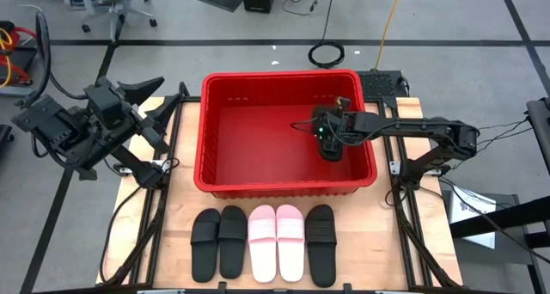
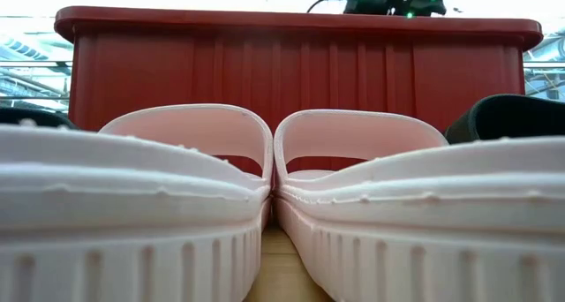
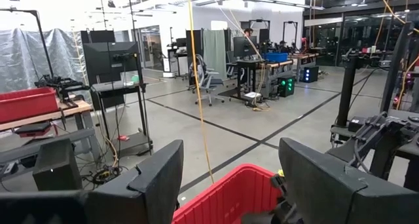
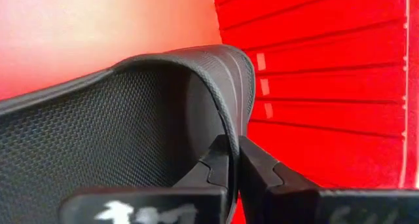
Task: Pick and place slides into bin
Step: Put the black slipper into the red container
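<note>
The red bin (image 1: 284, 184) stands at the middle of the table. My right gripper (image 1: 328, 137) reaches into its right half, shut on a black slide (image 1: 332, 150), which fills the right wrist view (image 4: 131, 139). Five more slides lie soles down in a row on the table in front of the bin: two black (image 1: 206, 242) (image 1: 232, 240), two pale pink (image 1: 262, 242) (image 1: 290, 241) and one black (image 1: 320, 244). My left gripper (image 1: 159, 109) waits open, raised over the table's left edge, with nothing between its fingers (image 3: 157, 185). My right gripper pinches a thin curved edge of the black slide (image 4: 226, 129) between its two fingers, seemingly the strap. The fingers slant down into the bin from the table's right side. The slide hangs inside the bin; whether it touches the bin's floor I cannot tell.
The bin's tall walls (image 2: 291, 72) rise behind the pink slides (image 2: 177, 187) in the low view. Bare wood lies left and right of the row of slides. Black frame rails run along both sides of the table (image 1: 172, 156).
</note>
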